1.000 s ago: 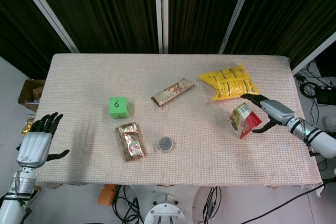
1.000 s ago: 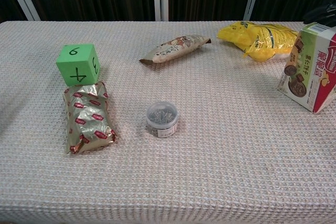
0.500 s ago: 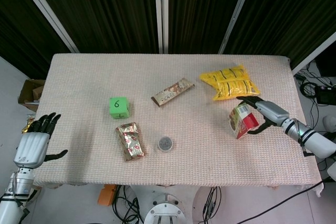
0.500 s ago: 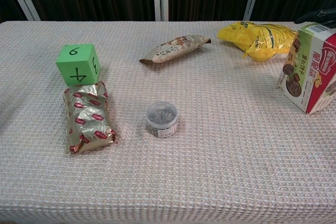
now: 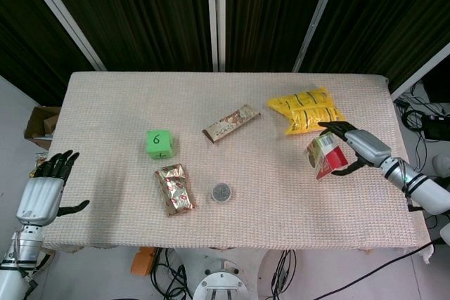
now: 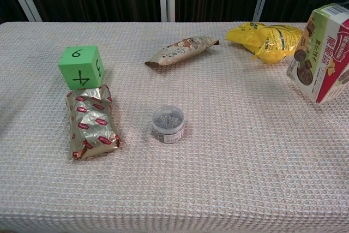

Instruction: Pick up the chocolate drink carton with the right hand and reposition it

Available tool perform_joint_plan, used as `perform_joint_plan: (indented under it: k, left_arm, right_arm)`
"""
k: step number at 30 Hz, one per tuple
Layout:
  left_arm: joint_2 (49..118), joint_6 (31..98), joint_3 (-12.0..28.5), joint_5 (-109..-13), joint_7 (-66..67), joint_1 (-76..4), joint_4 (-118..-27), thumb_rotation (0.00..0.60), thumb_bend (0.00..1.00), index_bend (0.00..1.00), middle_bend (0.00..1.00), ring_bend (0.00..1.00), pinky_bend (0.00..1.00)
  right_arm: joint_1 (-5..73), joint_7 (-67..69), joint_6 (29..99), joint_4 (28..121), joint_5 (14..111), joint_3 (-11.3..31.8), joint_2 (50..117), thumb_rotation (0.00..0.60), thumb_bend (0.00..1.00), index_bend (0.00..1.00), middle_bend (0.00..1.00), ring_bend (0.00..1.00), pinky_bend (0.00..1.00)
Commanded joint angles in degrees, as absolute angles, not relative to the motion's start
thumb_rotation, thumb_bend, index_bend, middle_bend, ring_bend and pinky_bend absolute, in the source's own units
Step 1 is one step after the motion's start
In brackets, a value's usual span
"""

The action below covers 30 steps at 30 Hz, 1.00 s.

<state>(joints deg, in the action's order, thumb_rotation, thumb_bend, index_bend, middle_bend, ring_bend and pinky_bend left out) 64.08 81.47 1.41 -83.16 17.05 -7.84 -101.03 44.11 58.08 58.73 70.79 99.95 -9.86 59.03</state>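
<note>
The chocolate drink carton [image 5: 323,155], red, white and green, is tilted and lifted off the tablecloth at the right side of the table. My right hand [image 5: 357,147] grips it from the right, fingers over its top and thumb below. In the chest view the carton [image 6: 320,54] hangs at the right edge, and only a dark bit of the hand shows behind it. My left hand [image 5: 45,190] hovers off the table's left edge, fingers spread, holding nothing.
A yellow snack bag [image 5: 307,110] lies just behind the carton. A brown snack bar [image 5: 231,124], a green cube [image 5: 159,143], a gold foil packet [image 5: 174,189] and a small round tin [image 5: 223,192] lie across the table [image 5: 105,96].
My right hand has closed on the carton, raised it off the cloth and drawn it slightly left and back toward the yellow bag. The left hand has barely shifted.
</note>
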Motion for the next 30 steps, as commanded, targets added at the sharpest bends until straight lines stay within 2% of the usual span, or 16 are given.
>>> perform_joint_plan:
  k: [1,5,9,13,17,19,23,30]
  left_arm:
    - [64.1,81.7,1.4,-83.5,16.4,-7.8,-100.7,0.473,0.04,0.08,0.08,0.07,0.19]
    - [64.1,82.0,1.1,-84.2,15.1,-7.6,-100.0,0.473,0.04,0.08,0.07,0.07,0.19]
    - [64.1,82.2,0.8,-84.8,14.0,-7.3,-99.4,0.472,0.04,0.08,0.08,0.07,0.19]
    - [63.8,83.0,0.7,-85.4,13.0,-6.9,-99.1,0.473,0.04,0.08,0.07,0.07,0.19]
    - [63.7,83.7,0.7,-85.9,12.0,-6.5,-98.6,0.473,0.04,0.08,0.08,0.07,0.19]
    - [63.6,83.8,0.6,-86.0,11.7,-6.5,-98.5,0.475,0.04,0.08,0.08,0.07,0.19]
    - [63.4,83.9,0.6,-86.2,11.1,-6.3,-98.2,0.473,0.04,0.08,0.07,0.07,0.19]
    - [63.5,83.7,0.4,-86.2,10.2,-6.2,-97.5,0.472,0.04,0.08,0.07,0.07,0.19]
  right_arm:
    - [45.4,36.8,56.6,83.3,99.1,-7.6,49.6,0.6,0.13,0.0,0.47,0.0,0.0]
    - [46.5,6.2,49.0,99.3,90.5,-4.1,41.3,0.6,0.13,0.0,0.52,0.02,0.0]
    - [47.5,-21.4,45.4,110.5,76.3,-1.8,39.2,0.6,0.12,0.0,0.56,0.05,0.0]
    - [50.0,-46.3,49.3,116.7,60.4,-1.9,43.1,0.6,0.08,0.0,0.57,0.05,0.0]
    - [53.4,-67.1,58.1,119.3,45.3,-3.6,52.3,0.6,0.08,0.0,0.58,0.05,0.0]
    - [55.1,-74.3,62.4,119.8,38.9,-4.3,57.3,0.6,0.08,0.0,0.58,0.05,0.0]
    - [56.6,-80.3,67.4,118.7,31.8,-5.0,64.8,0.6,0.08,0.0,0.6,0.07,0.0]
    - [56.9,-82.1,71.4,115.5,29.3,-6.0,72.5,0.6,0.08,0.0,0.61,0.08,0.0]
